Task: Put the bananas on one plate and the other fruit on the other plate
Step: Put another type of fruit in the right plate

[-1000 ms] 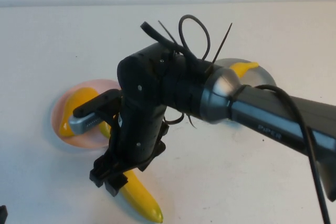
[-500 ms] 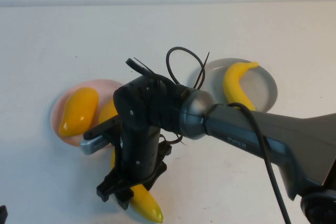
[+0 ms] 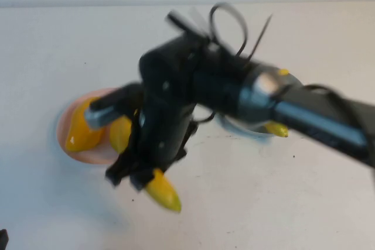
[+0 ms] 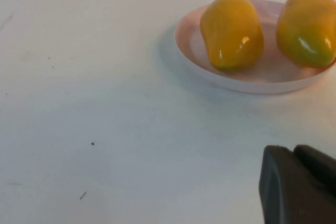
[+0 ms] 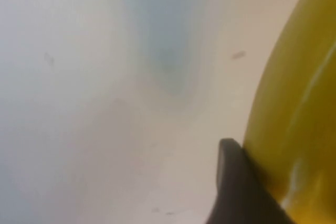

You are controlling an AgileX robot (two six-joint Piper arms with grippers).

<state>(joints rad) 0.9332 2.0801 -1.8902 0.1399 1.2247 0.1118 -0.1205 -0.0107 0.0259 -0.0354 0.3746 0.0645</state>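
Right gripper [image 3: 136, 175] low over the bench [image 3: 246, 203], just in front of the pink plate [image 3: 64, 139], its jaws pinching the long banana [image 3: 161, 190], whose free end juts out below the jaws. In the right wrist view one dark finger [image 5: 236, 182] lies flat against the yellow skin of the banana [image 5: 296, 129], with bare bench beside it. The banana is clear of the bench.

The pink plate already carries both mangoes [image 3: 82, 130], side by side and well within the rim in the left wrist view [image 4: 231, 31]. The grey plate [image 3: 234, 126] sits to the right, mostly hidden by the right arm; the tip of the second banana [image 3: 276, 129] shows at its near edge.

The left gripper [image 4: 299, 187] is parked low at the left, near the pink plate, jaws pressed together and empty.

Step in hand, by judgement: carrying the last banana to the grey plate. To do it well, the grip should be firm while lifting, since the glossy curved skin may swivel between the jaws. The banana should rise clear of the pink rim and the mangoes, travel right, and come down beside the banana already there, not across it, with release made low.
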